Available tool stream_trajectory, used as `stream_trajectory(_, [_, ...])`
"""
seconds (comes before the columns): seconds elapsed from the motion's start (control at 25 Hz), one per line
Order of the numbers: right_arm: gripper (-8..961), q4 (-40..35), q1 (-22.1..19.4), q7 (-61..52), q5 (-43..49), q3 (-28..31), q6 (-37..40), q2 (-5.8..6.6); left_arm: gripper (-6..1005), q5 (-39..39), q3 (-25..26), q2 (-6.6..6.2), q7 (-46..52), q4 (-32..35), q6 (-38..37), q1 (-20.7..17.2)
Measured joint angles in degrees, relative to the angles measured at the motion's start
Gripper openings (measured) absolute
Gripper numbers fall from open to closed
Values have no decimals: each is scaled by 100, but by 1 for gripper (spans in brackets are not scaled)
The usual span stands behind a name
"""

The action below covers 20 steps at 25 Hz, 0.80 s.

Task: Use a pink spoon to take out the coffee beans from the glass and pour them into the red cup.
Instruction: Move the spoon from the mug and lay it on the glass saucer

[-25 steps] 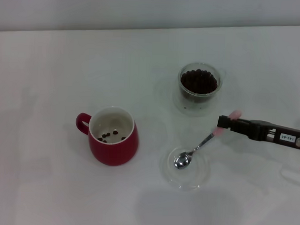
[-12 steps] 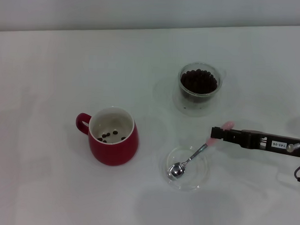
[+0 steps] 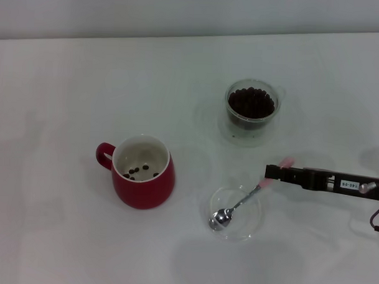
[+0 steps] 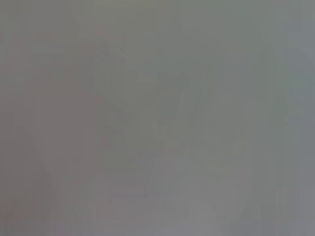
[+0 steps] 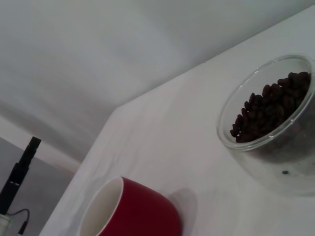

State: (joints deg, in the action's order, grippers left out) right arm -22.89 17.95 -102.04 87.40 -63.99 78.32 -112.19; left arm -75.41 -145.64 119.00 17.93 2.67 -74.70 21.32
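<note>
White tabletop [image 3: 61, 237] all around me, and the things sit well apart on it. The red cup [image 3: 144, 181] stands at about nine o'clock from my right pincer [image 3: 274, 172], its loop handle turned away from the spoon side, with a few coffee beans [image 3: 138, 171] scattered on its white bottom. At roughly twelve o'clock from the pincer stands the glass [image 3: 251, 110], upright, heaped with dark beans, and nothing lies between it and the cup but bare surface. Down at seven o'clock from my pincer sits a flat clear dish [image 3: 252, 226], and the metal bowl of the pink spoon [image 3: 238, 203] rests inside it. The spoon runs up and out over the dish rim, tilted, and my right pincer is clamped narrow on the far end of its pink handle, my arm reaching in level from three o'clock. From my right wrist I see the glass [image 5: 275, 123] close by with its beans [image 5: 270, 110] piled high, and the red cup [image 5: 130, 209] beyond it, white rim showing. My left pincer shows only at the left edge of my right wrist view, and its own wrist view gives only a blank grey blur.
</note>
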Motion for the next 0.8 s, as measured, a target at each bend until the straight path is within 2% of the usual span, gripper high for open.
stream_trajectory(0.24, [140, 0, -9, 125, 12, -9, -133, 0, 892, 0, 0, 0, 0, -3, -1, -19])
stream_trajectory(0.56, [329, -31, -74, 384, -8, 78, -216, -13, 891, 0, 1, 0, 0, -4, -1, -70])
stream_trajectory(0.8, [482, -64, -116, 839, -30, 603, -316, -3, 891, 0, 0, 6, 0, -3, -1, -91])
